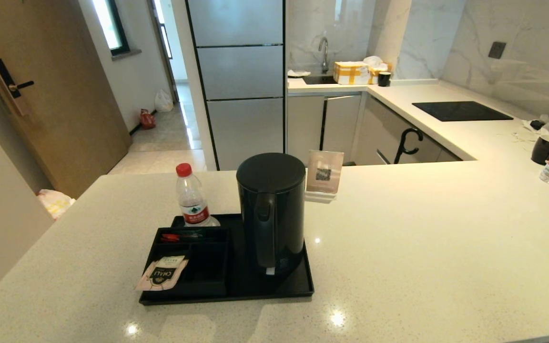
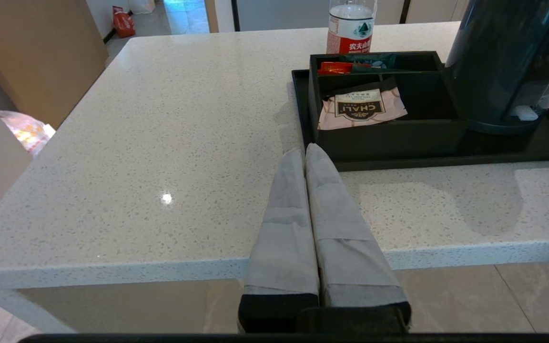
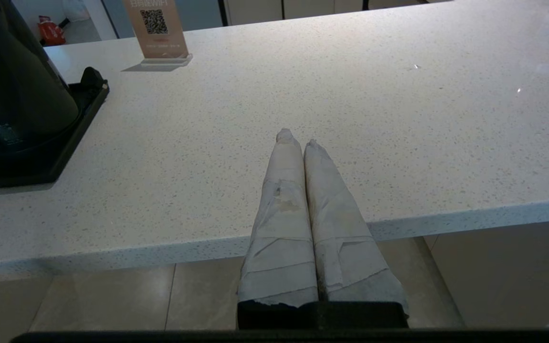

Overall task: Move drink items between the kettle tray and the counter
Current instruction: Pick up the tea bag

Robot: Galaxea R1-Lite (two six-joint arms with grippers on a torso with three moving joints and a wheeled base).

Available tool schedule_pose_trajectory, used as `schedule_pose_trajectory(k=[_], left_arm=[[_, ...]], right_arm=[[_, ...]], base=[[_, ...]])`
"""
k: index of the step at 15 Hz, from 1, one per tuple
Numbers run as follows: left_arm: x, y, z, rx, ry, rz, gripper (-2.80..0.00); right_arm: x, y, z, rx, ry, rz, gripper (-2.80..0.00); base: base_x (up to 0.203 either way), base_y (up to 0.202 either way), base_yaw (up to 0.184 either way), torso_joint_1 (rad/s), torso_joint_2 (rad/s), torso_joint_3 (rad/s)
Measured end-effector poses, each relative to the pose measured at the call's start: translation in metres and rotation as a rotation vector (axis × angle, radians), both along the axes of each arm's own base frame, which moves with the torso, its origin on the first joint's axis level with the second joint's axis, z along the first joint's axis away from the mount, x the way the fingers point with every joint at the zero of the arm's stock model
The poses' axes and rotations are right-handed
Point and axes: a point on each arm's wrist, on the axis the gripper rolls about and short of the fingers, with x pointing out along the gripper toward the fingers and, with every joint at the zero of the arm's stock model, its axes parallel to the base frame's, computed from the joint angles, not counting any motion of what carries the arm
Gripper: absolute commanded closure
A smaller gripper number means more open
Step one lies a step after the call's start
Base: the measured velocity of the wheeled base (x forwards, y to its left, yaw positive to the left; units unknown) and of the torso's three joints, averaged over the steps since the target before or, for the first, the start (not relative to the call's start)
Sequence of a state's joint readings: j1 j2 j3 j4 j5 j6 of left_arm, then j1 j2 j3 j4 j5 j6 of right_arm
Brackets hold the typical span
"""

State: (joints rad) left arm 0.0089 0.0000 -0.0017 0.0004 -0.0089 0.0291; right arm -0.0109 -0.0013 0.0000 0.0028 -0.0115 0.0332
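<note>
Kettle: tall matte black cylindrical kettle [image 1: 271,212] stands on the flat black tray [image 1: 298,285].
Sachet: flat black-and-beige CHALI sachet [image 1: 162,273] leans in the tray's compartment box.
Left tool [image 2: 305,153]: closed, empty, near the speckled beige bench [image 1: 422,238] edge.
Right tool [image 3: 296,137]: closed, empty.
Risk: thin sachet may slip; kettle may tip if its handle is caught off-centre.

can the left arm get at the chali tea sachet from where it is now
Probably yes. The left pincer, shut, sits just short of the tray, and the CHALI tea sachet lies uncovered in the near compartment of the box, only its low wall between.

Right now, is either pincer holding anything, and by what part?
Nothing held. Left pincer and right pincer are both shut and empty, at the counter's near edge.
</note>
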Motion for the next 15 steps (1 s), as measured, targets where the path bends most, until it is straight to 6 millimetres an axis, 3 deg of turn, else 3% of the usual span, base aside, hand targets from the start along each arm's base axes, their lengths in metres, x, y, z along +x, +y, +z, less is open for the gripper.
schedule_pose_trajectory(k=[5, 8, 11, 15], left_arm=[[-0.001, 0.0, 0.002, 0.013, 0.033, 0.0, 0.0], [-0.01, 0.0, 0.048, 0.005, 0.078, 0.011, 0.0], [-0.002, 0.0, 0.103, -0.011, 0.251, 0.026, 0.0], [0.016, 0.0, 0.123, 0.02, 0.439, 0.027, 0.0]], right_arm=[[0.0, 0.0, 0.0, -0.001, 0.0, 0.001, 0.0], [0.0, 0.0, 0.0, -0.001, 0.0, 0.001, 0.0], [0.0, 0.0, 0.0, -0.001, 0.0, 0.001, 0.0], [0.0, 0.0, 0.0, -0.001, 0.0, 0.001, 0.0]], base=[[0.0, 0.0, 0.0, 0.0, 0.0, 0.0], [0.0, 0.0, 0.0, 0.0, 0.0, 0.0], [0.0, 0.0, 0.0, 0.0, 0.0, 0.0], [0.0, 0.0, 0.0, 0.0, 0.0, 0.0]])
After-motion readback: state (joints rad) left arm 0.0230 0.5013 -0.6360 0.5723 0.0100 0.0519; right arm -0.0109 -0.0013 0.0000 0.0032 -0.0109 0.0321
